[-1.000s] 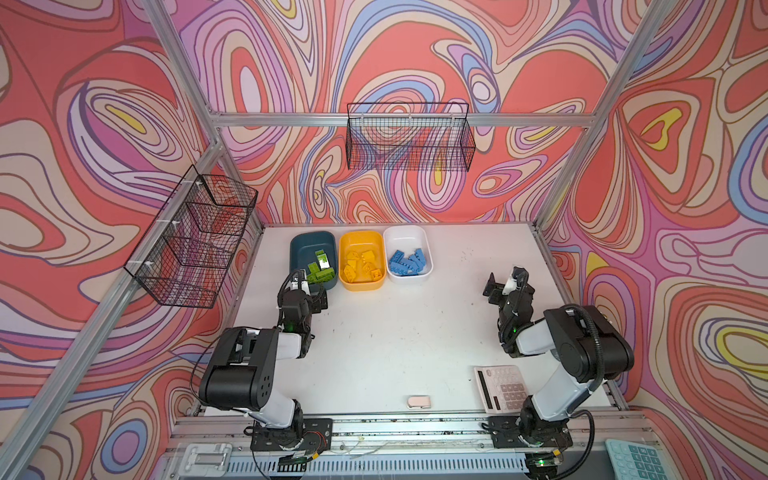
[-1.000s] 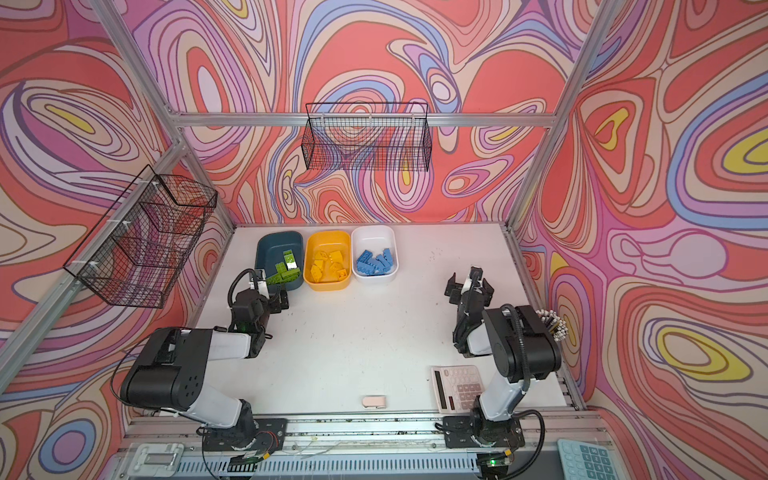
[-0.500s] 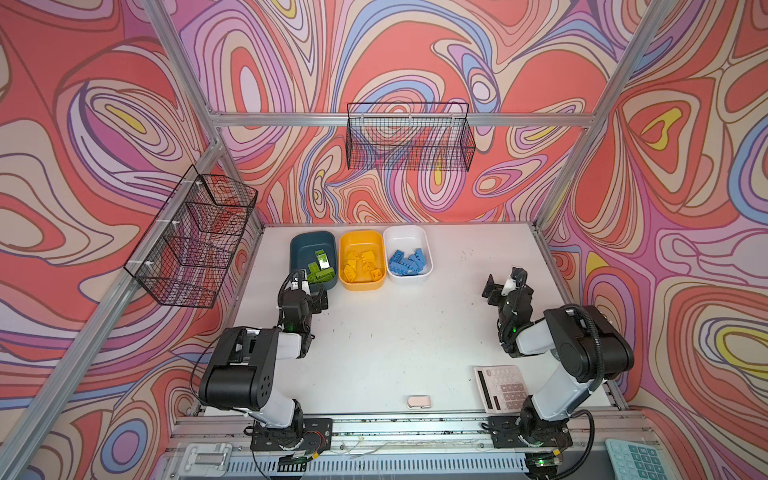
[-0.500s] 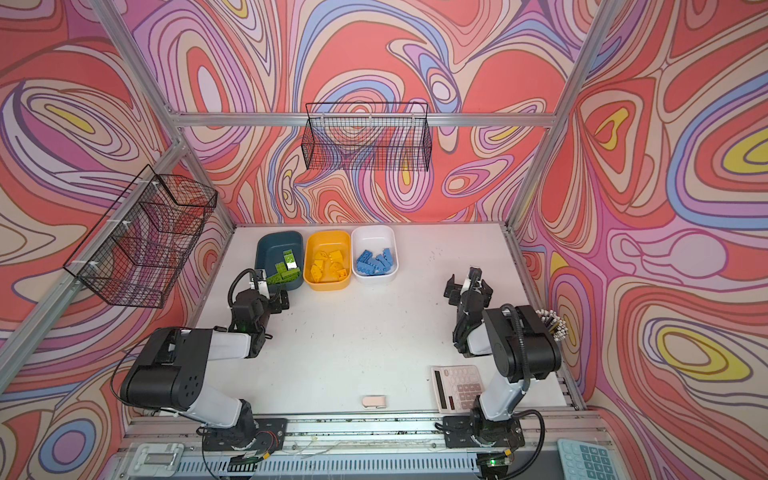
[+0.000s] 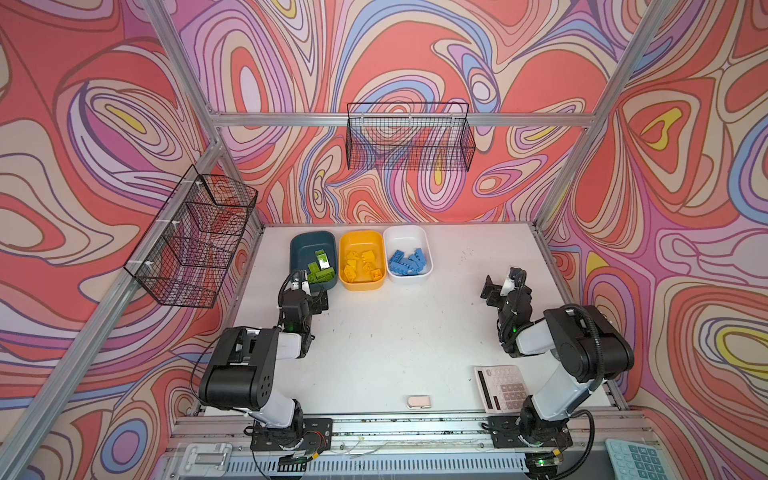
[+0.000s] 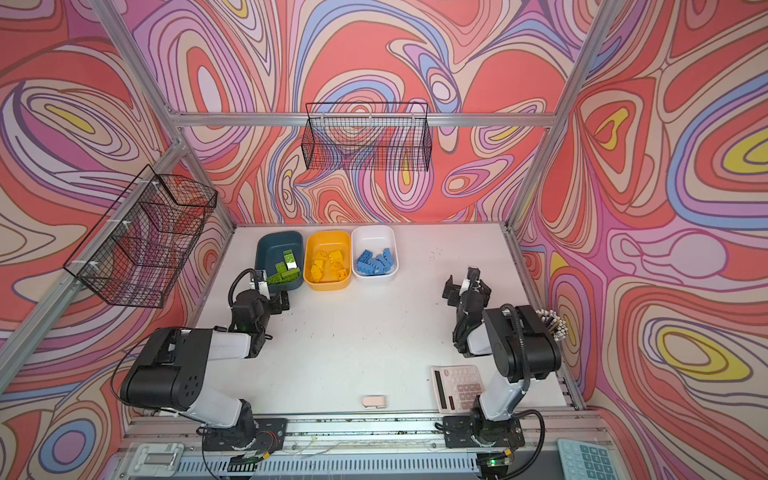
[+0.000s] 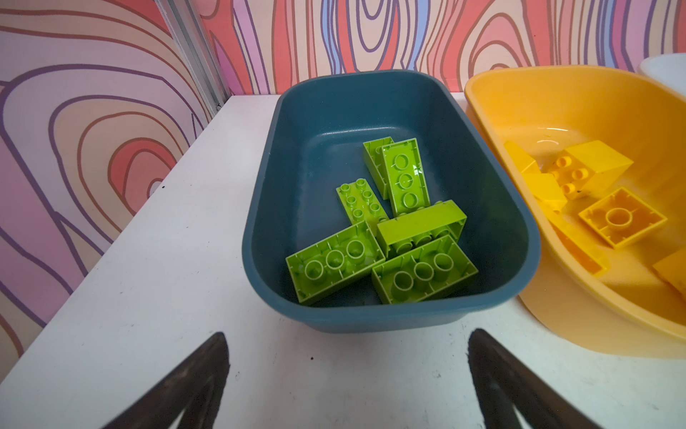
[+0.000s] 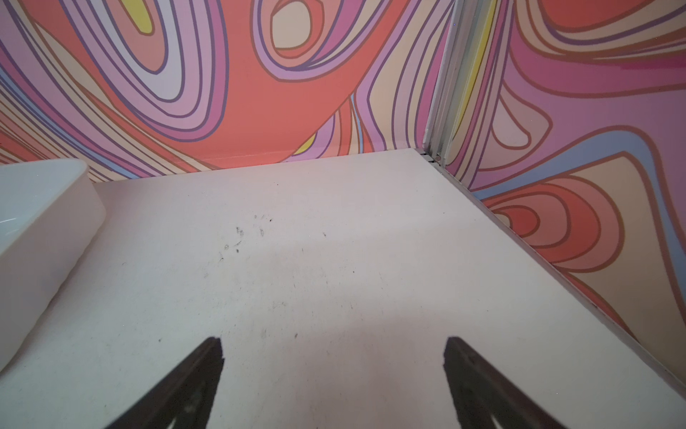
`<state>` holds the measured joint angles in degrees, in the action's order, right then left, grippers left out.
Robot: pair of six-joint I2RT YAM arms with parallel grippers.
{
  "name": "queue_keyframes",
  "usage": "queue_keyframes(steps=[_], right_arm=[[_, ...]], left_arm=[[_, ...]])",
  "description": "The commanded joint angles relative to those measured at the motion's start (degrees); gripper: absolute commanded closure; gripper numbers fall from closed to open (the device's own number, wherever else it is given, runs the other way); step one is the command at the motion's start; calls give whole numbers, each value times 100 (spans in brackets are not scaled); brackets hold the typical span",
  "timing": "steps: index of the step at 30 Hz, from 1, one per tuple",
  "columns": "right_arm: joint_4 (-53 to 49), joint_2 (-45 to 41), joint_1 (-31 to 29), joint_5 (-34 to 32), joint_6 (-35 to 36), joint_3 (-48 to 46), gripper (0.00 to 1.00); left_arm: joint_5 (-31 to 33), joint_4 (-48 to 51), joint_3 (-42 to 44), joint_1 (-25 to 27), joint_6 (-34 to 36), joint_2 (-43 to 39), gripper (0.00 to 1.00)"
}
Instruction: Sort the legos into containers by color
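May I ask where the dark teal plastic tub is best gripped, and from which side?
Pinch the dark teal plastic tub by its thin long wall facing away from the yellow-orange plastic tub, probably coming from above. Lime green bricks crowd its near end, and that outer side has bare white table.

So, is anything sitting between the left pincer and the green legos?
Only the near wall of the teal tub: the green legos lie inside it, beyond the open left pincer. Nothing else visible stands between.
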<state>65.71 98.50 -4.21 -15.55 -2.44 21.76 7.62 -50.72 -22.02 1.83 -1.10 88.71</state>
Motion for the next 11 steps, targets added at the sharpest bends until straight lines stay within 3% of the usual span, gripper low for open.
queue_keyframes(steps=[1, 11], right_arm=[[21, -48, -4, 31, 85, 13, 2], [12, -50, -9, 37, 83, 18, 2]], left_arm=[[-41, 0, 22, -7, -3, -21, 0], [-42, -3, 22, -7, -4, -34, 0]])
